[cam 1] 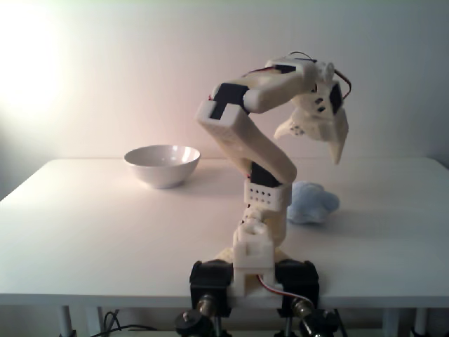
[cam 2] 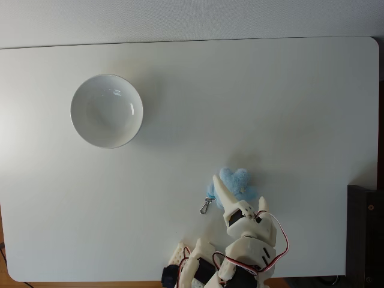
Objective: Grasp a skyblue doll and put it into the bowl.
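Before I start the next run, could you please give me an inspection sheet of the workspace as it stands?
Surface: white table, rounded corners, bare apart from the items below.
Job's things: skyblue doll lies on the table near the arm's base, its keyring clasp beside it; white bowl stands upright, apart from the doll, nothing inside.
Clutter: nothing seen.
End effector: raised above the doll in the front fixed view, not touching it, holding nothing; fully open.
Cables: red and white wires loop along the arm; dark cables hang under the table edge.
Surroundings: plain pale wall; dark object at the table's right edge.
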